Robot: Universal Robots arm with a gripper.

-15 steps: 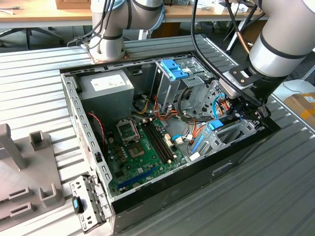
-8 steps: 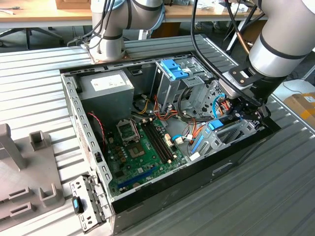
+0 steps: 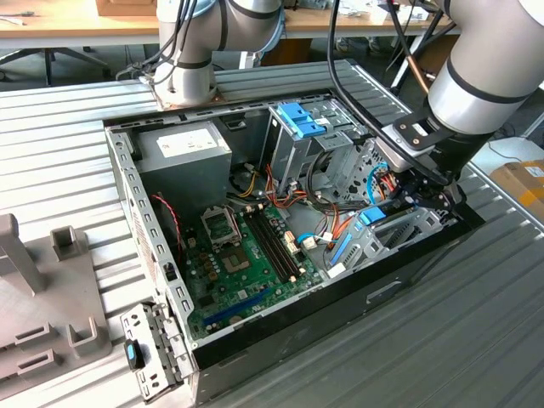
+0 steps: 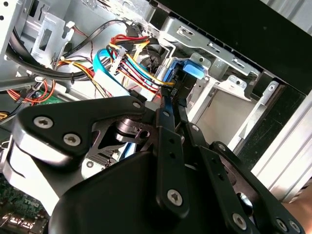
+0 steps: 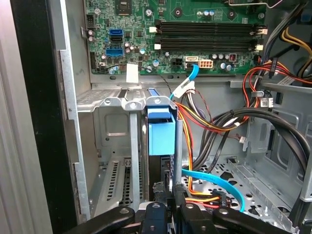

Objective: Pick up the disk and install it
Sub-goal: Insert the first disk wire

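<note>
The arm is reaching down into the open computer case (image 3: 127,183), at the corner on the exterior view's right, and the gripper (image 5: 169,202) is sitting right at the end of the disk (image 5: 161,131). The disk is standing on edge in the metal drive bay (image 5: 109,146), blue carrier showing, with its long axis running straight away from the fingertips toward the motherboard (image 5: 195,34) — so claw and slot are lining up. The fingers (image 4: 168,119) are drawn together, clenching on the disk's near edge, as best I can judge.
</note>
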